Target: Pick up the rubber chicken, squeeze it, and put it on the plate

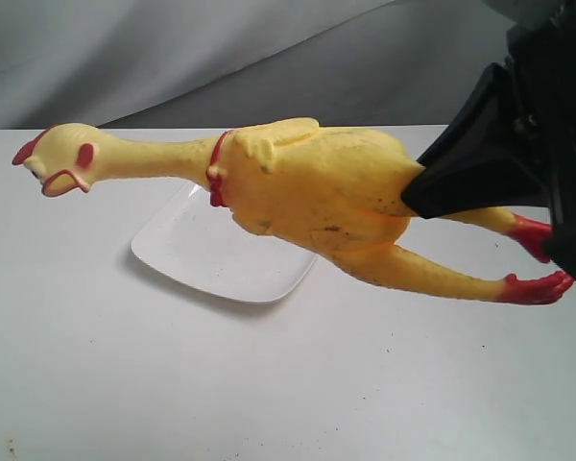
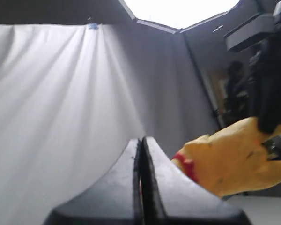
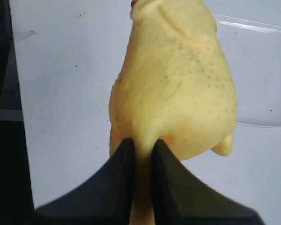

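Note:
The rubber chicken [image 1: 307, 187] hangs in the air, stretched out level, head to the left and red feet to the right. My right gripper [image 1: 410, 195] is shut on it where one leg meets the body; in the right wrist view that leg runs between the fingers of the gripper [image 3: 143, 143], below the yellow body [image 3: 178, 79]. The other leg hangs free. Below the chicken's neck and chest lies the white plate [image 1: 197, 252], also seen as the plate [image 3: 267, 70]. My left gripper [image 2: 141, 139] is shut and holds nothing; the chicken [image 2: 234, 159] shows beside it, apart.
A white tabletop [image 1: 96, 384] spreads under everything. A grey cloth backdrop [image 1: 173, 58] hangs behind the table's far edge. The right arm's black body [image 1: 557, 125] fills the upper right corner.

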{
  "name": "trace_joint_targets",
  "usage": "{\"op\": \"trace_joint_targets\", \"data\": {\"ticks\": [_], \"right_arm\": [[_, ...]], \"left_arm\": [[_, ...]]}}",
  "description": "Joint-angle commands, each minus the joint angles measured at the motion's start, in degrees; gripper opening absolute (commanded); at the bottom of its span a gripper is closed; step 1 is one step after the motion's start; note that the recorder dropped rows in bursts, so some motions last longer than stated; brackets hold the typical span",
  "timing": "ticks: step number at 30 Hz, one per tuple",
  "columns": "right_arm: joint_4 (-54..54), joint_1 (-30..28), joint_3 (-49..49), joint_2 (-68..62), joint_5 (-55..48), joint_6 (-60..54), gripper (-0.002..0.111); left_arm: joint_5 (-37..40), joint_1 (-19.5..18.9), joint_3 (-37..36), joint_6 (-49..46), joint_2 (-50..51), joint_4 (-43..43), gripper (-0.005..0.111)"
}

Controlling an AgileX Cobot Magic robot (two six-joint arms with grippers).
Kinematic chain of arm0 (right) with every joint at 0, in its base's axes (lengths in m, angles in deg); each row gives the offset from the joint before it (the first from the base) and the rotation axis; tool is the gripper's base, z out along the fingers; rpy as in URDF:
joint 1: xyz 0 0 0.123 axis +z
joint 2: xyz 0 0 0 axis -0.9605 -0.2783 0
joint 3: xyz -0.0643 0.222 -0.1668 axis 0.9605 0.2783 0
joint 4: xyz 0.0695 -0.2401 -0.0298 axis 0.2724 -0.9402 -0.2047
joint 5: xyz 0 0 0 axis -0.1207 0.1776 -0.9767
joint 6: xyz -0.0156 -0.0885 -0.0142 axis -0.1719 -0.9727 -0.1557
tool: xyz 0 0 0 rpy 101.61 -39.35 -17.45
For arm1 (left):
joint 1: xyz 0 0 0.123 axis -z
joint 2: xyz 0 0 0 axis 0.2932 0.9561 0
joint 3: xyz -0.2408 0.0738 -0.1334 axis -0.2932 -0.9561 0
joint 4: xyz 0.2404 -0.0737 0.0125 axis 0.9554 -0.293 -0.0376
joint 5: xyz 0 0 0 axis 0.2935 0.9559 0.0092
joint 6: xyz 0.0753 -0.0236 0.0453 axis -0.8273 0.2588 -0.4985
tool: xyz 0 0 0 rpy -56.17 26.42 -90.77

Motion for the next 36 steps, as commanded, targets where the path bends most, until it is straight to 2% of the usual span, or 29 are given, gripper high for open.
{"op": "trace_joint_targets", "data": {"ticks": [1,7,10,12,15,17,18,21,23,26,28,30,33,36], "right_arm": [[2.4,0.2,-0.4,0.6,1.1,0.1,0.0],[2.6,0.2,-0.4,0.6,1.1,0.1,0.0],[2.7,0.2,-0.4,0.6,1.1,0.1,0.0],[2.7,0.2,-0.4,0.6,1.1,0.1,0.0],[2.9,0.2,-0.4,0.6,1.1,0.1,0.0],[2.9,0.2,-0.4,0.6,1.1,0.1,0.0],[2.9,0.2,-0.4,0.6,1.1,0.1,0.0],[2.9,0.2,-0.4,0.6,1.1,0.1,0.0],[2.9,0.2,-0.4,0.6,1.1,0.1,0.0],[2.9,0.2,-0.4,0.6,1.1,0.1,0.0],[2.9,0.2,-0.4,0.6,1.1,0.1,0.0],[2.9,0.2,-0.4,0.6,0.9,0.1,0.0],[2.9,0.2,-0.4,0.6,0.9,0.1,0.0],[2.9,0.2,-0.1,0.6,0.8,0.1,0.0]], "left_arm": [[-11.8,-0.1,0.1,0.3,0.0,-1.3,0.0],[-9.3,-0.1,0.8,-3.8,0.0,-1.7,0.008],[-6.7,-0.1,2.9,-4.1,0.0,-1.7,0.022],[-3.4,-0.1,5.6,-0.9,0.0,-1.7,0.03],[0.2,-0.1,11.1,1.5,4.8,-0.3,0.052],[3.1,-0.1,16.5,3.7,9.6,5.1,0.068],[4.2,-0.1,19.0,6.2,12.3,9.7,0.071],[3.0,0.7,29.0,21.5,21.2,24.6,0.072],[-2.1,2.1,35.8,32.2,28.7,34.2,0.072],[-6.5,7.0,45.2,41.4,39.5,45.5,0.072],[-9.8,10.5,49.2,40.6,46.3,45.5,0.072],[-14.7,12.4,53.5,37.1,51.6,45.5,0.072],[-16.2,13.6,58.2,37.3,57.4,45.5,0.071],[-15.6,13.6,59.6,35.9,61.7,45.5,0.071]]}}
